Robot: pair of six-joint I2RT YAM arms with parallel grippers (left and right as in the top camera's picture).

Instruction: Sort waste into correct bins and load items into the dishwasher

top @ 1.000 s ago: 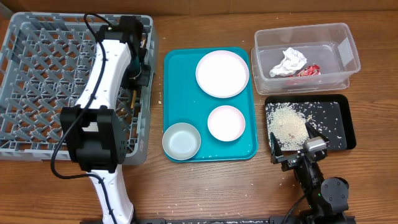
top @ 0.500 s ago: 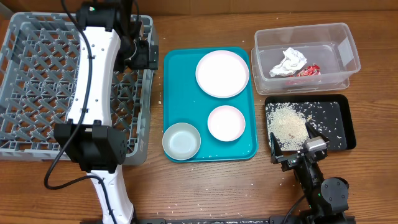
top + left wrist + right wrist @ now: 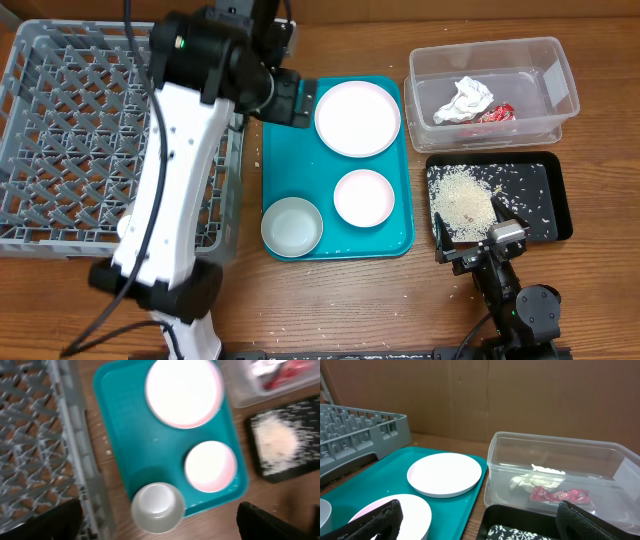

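Dish rack [image 3: 60, 140] sits at the table's [image 3: 350, 300] left, with the serving tray [image 3: 285, 160] just beside it in the middle. On the serving tray: plate [image 3: 357, 118] at the back right, small bowl [image 3: 363, 197] in front of it, other bowl [image 3: 292, 226] in the front-left corner. Tub [image 3: 545, 75] is at the back right, with the napkin [image 3: 466, 99] and wrapper [image 3: 497, 114] side by side inside. Shallow tray [image 3: 555, 200] sits just in front of the tub, with rice [image 3: 460, 195] heaped at its left end.

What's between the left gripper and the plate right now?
Nothing visible. The left gripper hangs open over the far left corner of the tray, right beside the plate, whose top is bare.
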